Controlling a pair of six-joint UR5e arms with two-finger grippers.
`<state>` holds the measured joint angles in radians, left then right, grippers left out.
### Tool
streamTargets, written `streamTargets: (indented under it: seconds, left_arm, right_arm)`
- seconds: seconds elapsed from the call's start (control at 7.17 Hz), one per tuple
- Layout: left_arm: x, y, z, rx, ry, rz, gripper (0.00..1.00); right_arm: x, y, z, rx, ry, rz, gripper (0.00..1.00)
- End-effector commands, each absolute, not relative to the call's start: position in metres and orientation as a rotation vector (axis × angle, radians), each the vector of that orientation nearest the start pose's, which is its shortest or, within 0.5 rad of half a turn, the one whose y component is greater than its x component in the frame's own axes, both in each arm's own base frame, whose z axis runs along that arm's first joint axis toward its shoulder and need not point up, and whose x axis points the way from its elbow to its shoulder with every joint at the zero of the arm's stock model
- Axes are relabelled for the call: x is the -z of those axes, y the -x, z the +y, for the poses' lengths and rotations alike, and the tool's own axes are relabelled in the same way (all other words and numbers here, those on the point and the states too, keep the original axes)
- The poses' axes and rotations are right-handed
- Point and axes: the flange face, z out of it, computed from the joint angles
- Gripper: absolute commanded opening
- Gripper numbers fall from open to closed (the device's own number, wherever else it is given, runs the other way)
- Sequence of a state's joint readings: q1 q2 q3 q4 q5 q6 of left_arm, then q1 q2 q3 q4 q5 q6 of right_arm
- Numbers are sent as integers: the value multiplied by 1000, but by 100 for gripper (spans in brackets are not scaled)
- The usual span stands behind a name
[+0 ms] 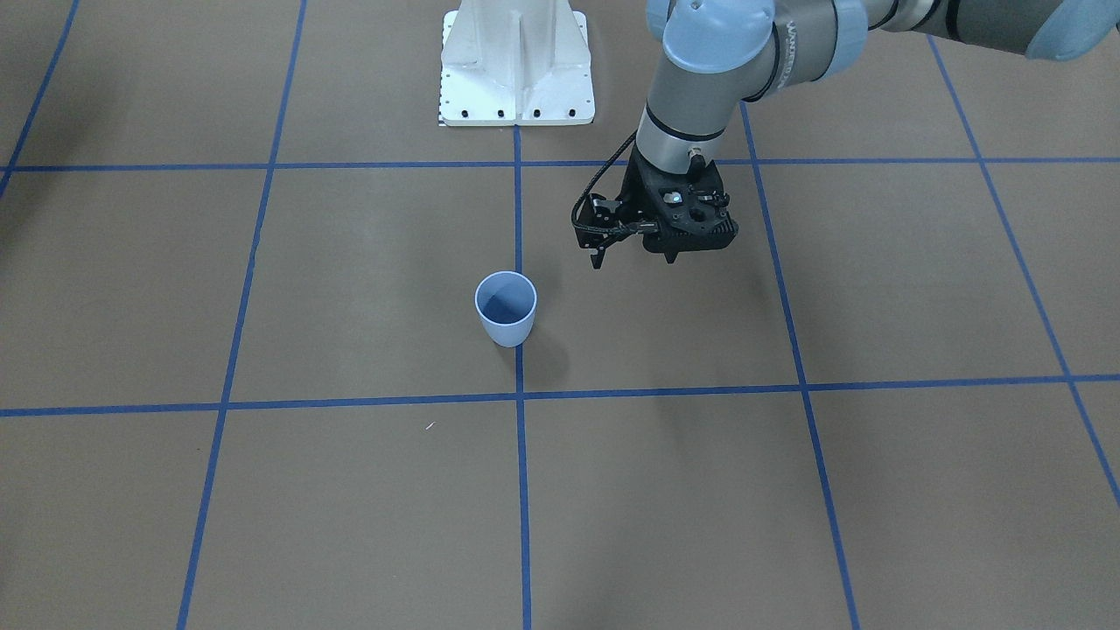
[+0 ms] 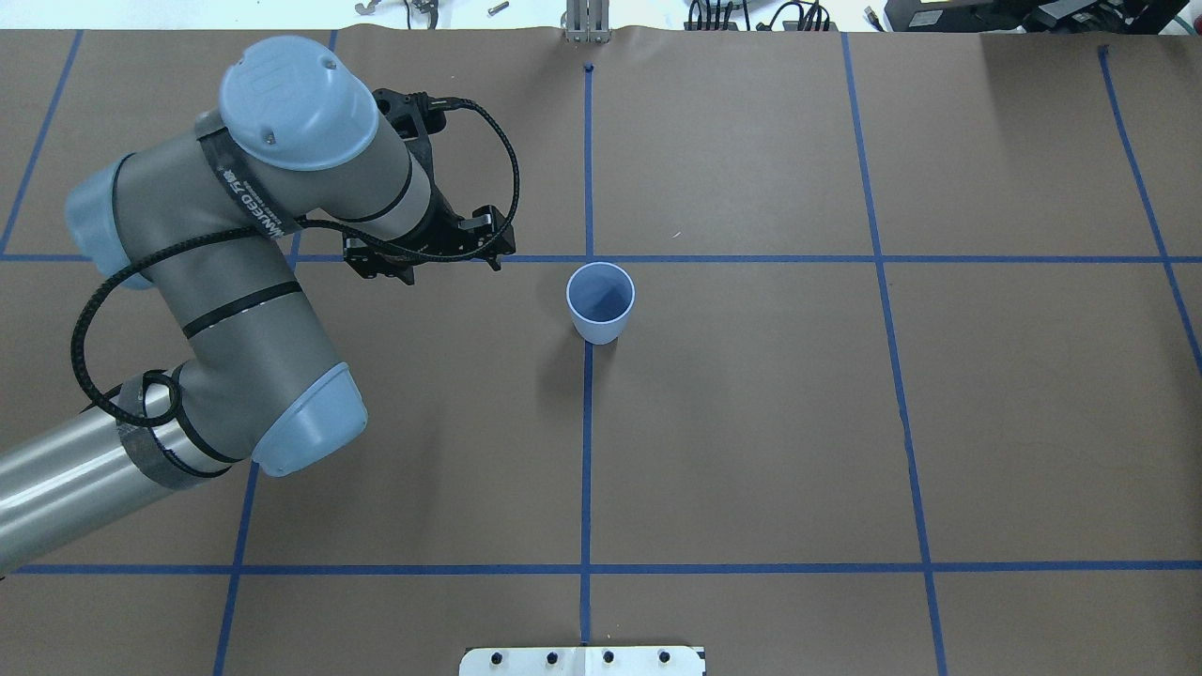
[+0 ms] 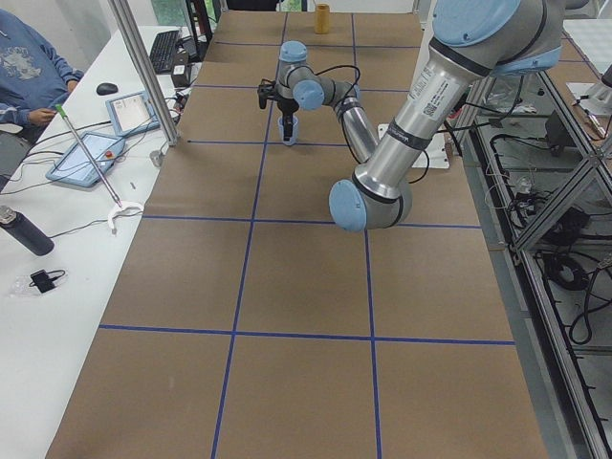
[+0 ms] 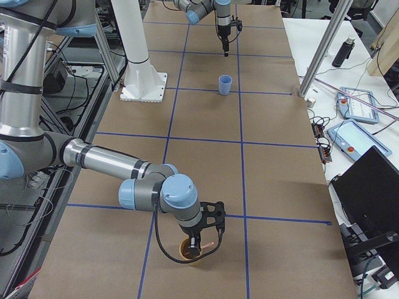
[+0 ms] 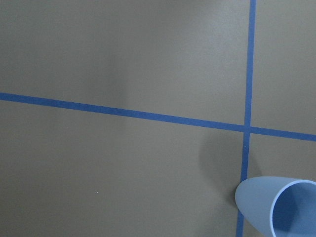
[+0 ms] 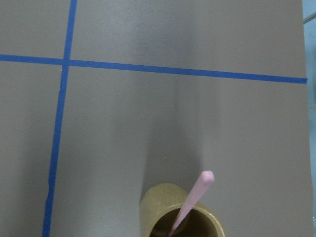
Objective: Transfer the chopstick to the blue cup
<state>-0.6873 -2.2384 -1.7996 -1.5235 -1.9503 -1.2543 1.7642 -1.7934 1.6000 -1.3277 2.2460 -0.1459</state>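
The blue cup (image 1: pixel 506 311) stands upright and empty at the table's middle; it also shows in the overhead view (image 2: pixel 601 302) and at the corner of the left wrist view (image 5: pixel 279 207). My left gripper (image 1: pixel 671 258) hangs above the table beside the cup, apart from it, its tips apart and holding nothing. A pale pink chopstick (image 6: pixel 192 202) leans in a tan cup (image 6: pixel 153 207) at the table's right end. My right gripper (image 4: pixel 206 235) hovers right over that cup (image 4: pixel 187 252). It is open.
The white robot base (image 1: pixel 516 70) stands behind the blue cup. Blue tape lines cross the brown table. A metal post (image 4: pixel 318 56) and desks with tablets (image 4: pixel 358 103) line the operators' side. A person (image 3: pixel 24 67) sits there.
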Motion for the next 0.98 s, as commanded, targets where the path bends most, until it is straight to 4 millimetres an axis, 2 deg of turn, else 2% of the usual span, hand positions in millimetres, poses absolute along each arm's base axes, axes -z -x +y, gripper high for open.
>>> streamTargets:
  seconds: [0.0,0.14,0.28,0.42,0.56,0.84]
  left_arm:
    - [-180,-439,-483,186,-85,901,98]
    - [-182,-441,-483,188,-81,899,98]
    - [-182,-442,-483,189,-81,898,98]
    - [-186,-442,-483,193,-77,894,98]
    - [-184,-441,-483,196,-77,898,98]
    - [-183,-441,-483,195,-78,899,98]
  right_arm:
    - [-734,-150,-389,-41,-157,-650,83]
    - [-733,-152,-406,-52,-154,-672,73]
    - [-742,-156,-435,-65,-133,-690,73]
    - [-741,-157,-456,-83,-84,-738,73]
    - [-735,-157,-460,-92,-47,-751,73]
    - [-735,-154,-451,-113,0,-783,73]
